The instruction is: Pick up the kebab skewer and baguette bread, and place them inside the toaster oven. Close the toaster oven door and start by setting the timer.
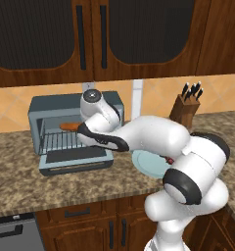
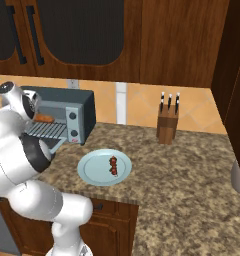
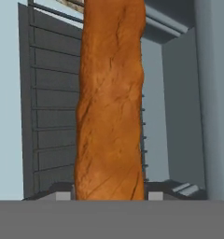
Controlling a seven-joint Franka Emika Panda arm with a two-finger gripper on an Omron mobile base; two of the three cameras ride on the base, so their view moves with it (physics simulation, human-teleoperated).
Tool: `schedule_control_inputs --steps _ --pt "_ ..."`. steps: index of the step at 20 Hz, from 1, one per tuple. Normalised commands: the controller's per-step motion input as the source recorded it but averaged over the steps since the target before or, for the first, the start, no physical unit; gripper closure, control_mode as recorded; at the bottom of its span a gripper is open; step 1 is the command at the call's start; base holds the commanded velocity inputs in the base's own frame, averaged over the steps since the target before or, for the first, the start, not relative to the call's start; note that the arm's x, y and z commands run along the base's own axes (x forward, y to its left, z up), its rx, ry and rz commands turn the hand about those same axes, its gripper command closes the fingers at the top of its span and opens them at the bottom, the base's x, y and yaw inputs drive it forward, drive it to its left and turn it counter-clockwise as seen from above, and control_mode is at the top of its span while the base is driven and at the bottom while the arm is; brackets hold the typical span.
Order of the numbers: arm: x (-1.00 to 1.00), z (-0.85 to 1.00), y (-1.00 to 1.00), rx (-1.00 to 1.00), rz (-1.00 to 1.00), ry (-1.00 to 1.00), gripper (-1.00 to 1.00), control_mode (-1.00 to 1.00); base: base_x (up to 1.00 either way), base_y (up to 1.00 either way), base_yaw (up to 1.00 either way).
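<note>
Right now the arm is stretched toward the toaster oven (image 1: pixel 38 115), which sits at the back of the granite counter (image 1: pixel 21 186) against the tiled wall, and the gripper (image 3: pixel 109 196) is reaching into the open cavity. Its fingers (image 3: pixel 62 192) are straddling the baguette bread (image 3: pixel 111 102), one grey tip showing on each side of the loaf; from the hand camera the bread runs straight away from the tips over the wire rack (image 3: pixel 53 121). From the left base camera an orange end of the loaf pokes out above the rack, inside the oven's left half. The toaster oven door (image 1: pixel 75 159) is dropped flat onto the counter in front of the box. The kebab skewer (image 2: pixel 113 166) lies on the pale blue plate (image 2: pixel 92 172) near the counter's front edge, right of the oven. A knife block (image 2: pixel 168 122) stands further right along the wall.
</note>
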Motion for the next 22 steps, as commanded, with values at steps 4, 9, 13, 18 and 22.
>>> schedule_control_inputs --steps 4,9,13,18,22 --pt "0.44 0.0 0.01 0.0 0.0 0.0 1.0 -1.0 0.0 0.0 0.0" --pt "0.34 -0.1 0.14 0.0 0.0 0.0 1.0 -1.0 0.0 0.0 0.0" --pt "0.23 -0.27 0.21 0.0 0.0 0.0 1.0 -1.0 0.0 0.0 0.0" --pt "0.33 -0.15 0.13 0.0 0.0 0.0 1.0 -1.0 0.0 0.0 0.0" --pt "0.43 -0.01 0.01 0.0 0.0 0.0 1.0 -1.0 0.0 0.0 0.0"
